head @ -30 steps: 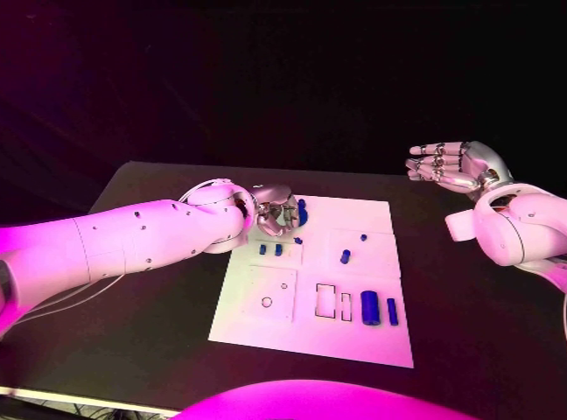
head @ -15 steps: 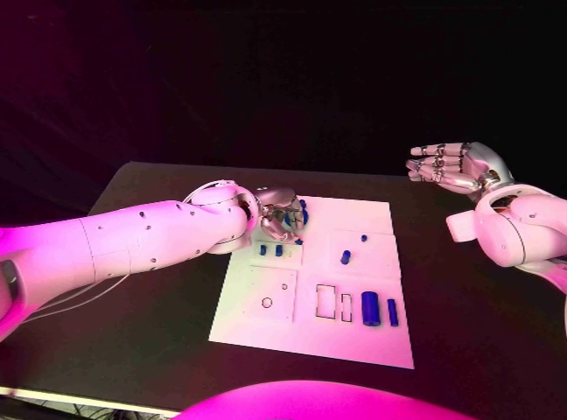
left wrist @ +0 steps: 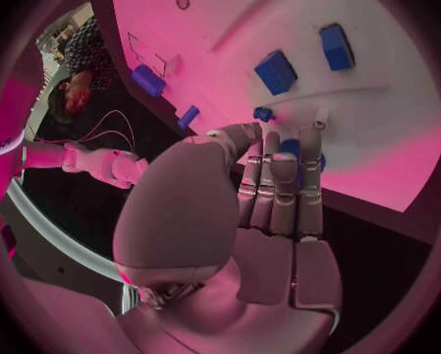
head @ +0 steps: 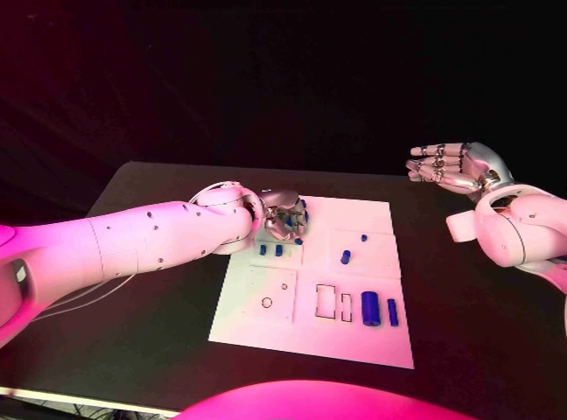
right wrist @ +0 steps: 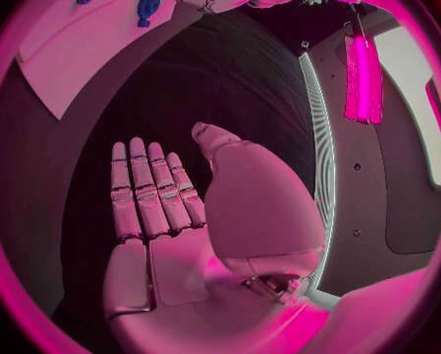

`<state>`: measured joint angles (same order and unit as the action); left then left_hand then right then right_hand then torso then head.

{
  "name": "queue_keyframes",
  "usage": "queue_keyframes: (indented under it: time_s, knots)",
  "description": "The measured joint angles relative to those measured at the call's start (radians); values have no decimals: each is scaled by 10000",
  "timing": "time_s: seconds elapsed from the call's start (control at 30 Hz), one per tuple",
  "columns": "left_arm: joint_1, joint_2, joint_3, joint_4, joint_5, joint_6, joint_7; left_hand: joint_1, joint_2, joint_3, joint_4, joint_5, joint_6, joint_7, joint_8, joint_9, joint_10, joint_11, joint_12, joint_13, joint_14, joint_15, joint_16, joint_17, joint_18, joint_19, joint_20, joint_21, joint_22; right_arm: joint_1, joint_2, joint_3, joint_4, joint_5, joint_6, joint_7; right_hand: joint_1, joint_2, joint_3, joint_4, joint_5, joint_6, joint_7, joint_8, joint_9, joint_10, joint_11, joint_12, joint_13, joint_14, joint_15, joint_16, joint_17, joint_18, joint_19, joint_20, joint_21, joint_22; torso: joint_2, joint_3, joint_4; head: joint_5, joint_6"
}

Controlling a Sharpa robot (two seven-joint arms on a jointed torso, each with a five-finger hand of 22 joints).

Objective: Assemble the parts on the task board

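The white task board (head: pixel 311 337) lies in the middle of the black table. My left hand (head: pixel 281 215) hovers over its far left corner. Its fingers (left wrist: pixel 284 182) are partly curled across a round blue part (left wrist: pixel 321 163), which peeks out at their far side (head: pixel 304 210). The fingers hide most of that part, so I cannot tell whether it is gripped. Two small blue blocks (head: pixel 269 250) sit just nearer than the hand. My right hand (head: pixel 454 166) is raised off the board's far right, fingers apart, holding nothing (right wrist: pixel 181 236).
A blue peg (head: pixel 346 256) and a blue dot (head: pixel 363 237) stand mid-board. A wide blue bar (head: pixel 369 308) and a narrow one (head: pixel 392 311) lie at the near right, beside two empty rectangular slots (head: pixel 325 300). A small round hole (head: pixel 267 303) is at the near left.
My left hand has shifted slightly right across the board's far left corner, and its fingers now cover more of the round blue part. The right hand has stayed put.
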<state>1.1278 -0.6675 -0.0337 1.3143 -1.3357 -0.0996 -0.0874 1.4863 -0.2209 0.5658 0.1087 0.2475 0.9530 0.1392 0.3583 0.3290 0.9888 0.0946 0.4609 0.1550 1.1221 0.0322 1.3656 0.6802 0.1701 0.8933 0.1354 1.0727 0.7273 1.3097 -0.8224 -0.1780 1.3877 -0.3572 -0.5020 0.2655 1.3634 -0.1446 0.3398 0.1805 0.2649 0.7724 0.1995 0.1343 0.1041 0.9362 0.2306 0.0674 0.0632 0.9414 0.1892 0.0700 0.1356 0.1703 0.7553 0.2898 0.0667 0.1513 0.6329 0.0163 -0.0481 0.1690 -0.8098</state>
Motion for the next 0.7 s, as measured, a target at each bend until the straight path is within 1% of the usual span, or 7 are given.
queue_keyframes:
  time_s: [0.27,0.37,0.4,0.53,0.57,0.63,0.7]
  knots:
    - [0,103,-34,-123,-25,168,-8,0,0,0,0,0,35,-36,0,0,-1,0,0,-1,0,0,0,-53,-1,0,0,43,48,0,-1,0,-1,0,2,-1,0,0,0,0,0,0,0,0,0,0,0,0,0,0,0,0,1,0,0,0,0,1,1,2,-1,-8,-28]
    - [0,146,-54,-175,-31,211,-20,-62,-62,-2,3,0,71,0,0,11,-5,5,0,-1,0,0,0,-53,-1,0,0,77,48,0,-2,0,-1,0,3,-1,0,0,0,0,0,0,0,0,0,0,0,0,0,0,0,0,0,0,0,0,0,0,1,2,-2,-16,-32]
    - [0,158,-58,-188,-33,219,-22,-110,-49,-31,31,0,71,0,0,11,-39,38,0,-1,0,0,0,-53,-2,0,0,77,48,0,-3,0,-1,0,3,-1,0,0,0,1,0,0,0,0,0,0,0,0,0,0,0,0,1,0,0,0,0,1,1,3,-2,-18,-33]
    - [-1,198,-70,-233,-39,255,-38,-200,-40,-74,74,0,71,0,0,11,-43,42,0,-1,0,0,40,-70,-1,0,0,77,56,0,-3,0,0,1,4,-1,0,0,0,1,0,0,0,0,0,0,0,0,0,0,0,0,1,0,0,0,0,1,1,7,-2,-26,-37]
    - [-1,205,-72,-241,-40,268,-44,-220,-60,-84,84,0,70,0,0,11,-80,78,0,-2,0,0,40,-95,-1,0,1,77,56,0,-4,0,1,1,4,-1,0,0,0,1,0,0,0,0,0,0,0,0,0,0,0,0,1,0,0,0,0,1,1,8,-3,-26,-40]
    - [-1,219,-77,-262,-43,307,-65,-285,-125,-102,127,0,106,-36,0,11,-148,109,0,-5,-60,60,40,-197,-1,-23,23,76,56,0,-6,0,3,1,4,-1,0,0,0,1,0,0,0,0,0,0,0,0,0,0,0,0,1,0,0,0,0,1,1,8,-3,-28,-45]
    - [-1,235,-82,-285,-49,357,-96,-332,-94,-96,157,0,106,-36,0,18,-258,112,-41,-15,-110,110,40,-297,1,-39,39,77,56,0,-8,0,3,1,4,-1,0,0,0,1,0,0,0,0,0,0,0,0,0,0,0,0,1,0,0,0,0,1,1,8,-3,-32,-46]
